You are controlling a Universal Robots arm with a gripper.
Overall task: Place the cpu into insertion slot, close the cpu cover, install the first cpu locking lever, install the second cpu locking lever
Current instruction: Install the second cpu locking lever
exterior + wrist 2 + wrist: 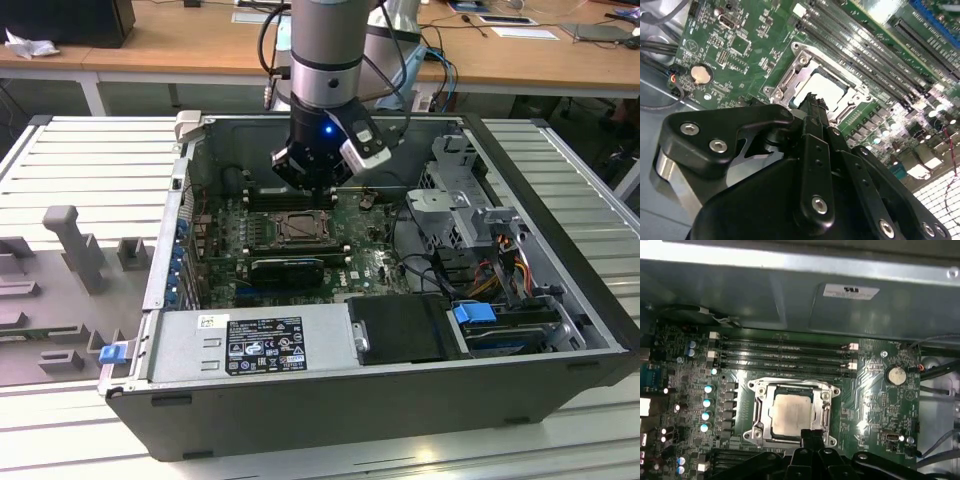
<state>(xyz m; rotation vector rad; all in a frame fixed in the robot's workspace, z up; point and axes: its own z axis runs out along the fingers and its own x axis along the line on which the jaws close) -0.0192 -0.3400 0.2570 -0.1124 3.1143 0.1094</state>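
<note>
CPU seated in socket; gripper poised over socket edge, fingers pressed together.

The open computer case (560, 300) lies on its side, holding the green motherboard (370, 262). On the board, the insertion slot (794, 412) contains the cpu (791, 414), pale face up, lying flat inside the frame. The cpu cover (760, 415) lies down around the chip, its window framing the face (whether any lever is latched, I cannot tell). The gripper (811, 432) hangs just above the socket's edge nearest the arm; its fingertips (812, 100) are together, pinched narrow, holding nothing visible. In the first wrist view, long memory slots (785, 357) run beside the socket's far edge, capacitors (706, 407) line one flank, and a coin cell (896, 374) sits well apart. In the exterior view, a black expansion card (288, 268) lies near the socket, with open room above it.
</note>
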